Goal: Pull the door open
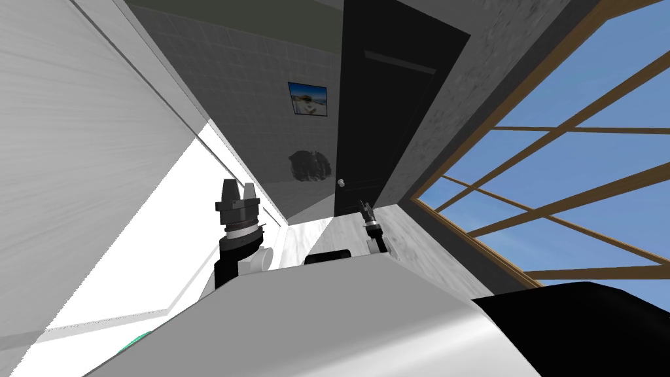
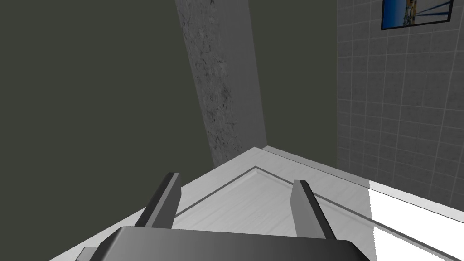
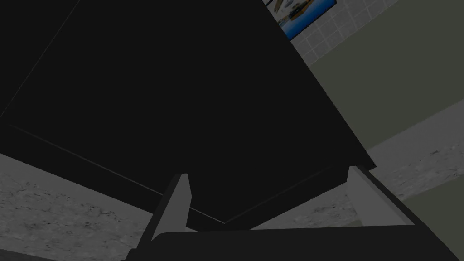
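A black door [image 1: 386,111] stands ahead in the head view, with a small pale round knob [image 1: 341,182] at its left edge. My right gripper [image 1: 366,211] is open, low in front of the door and a little right of and below the knob. In the right wrist view its fingers [image 3: 179,204] stand apart before the black door panel [image 3: 158,90], nothing between them. My left gripper [image 1: 239,191] is raised at the left, away from the door; its fingers [image 2: 167,199] are open and hold nothing.
A grey tiled wall [image 1: 262,98] with a small framed picture [image 1: 307,98] and a dark blotch [image 1: 307,165] runs left of the door. A white wall [image 1: 78,144] is close on my left. A rough grey wall [image 1: 471,85] and a wood-framed window [image 1: 563,170] lie right.
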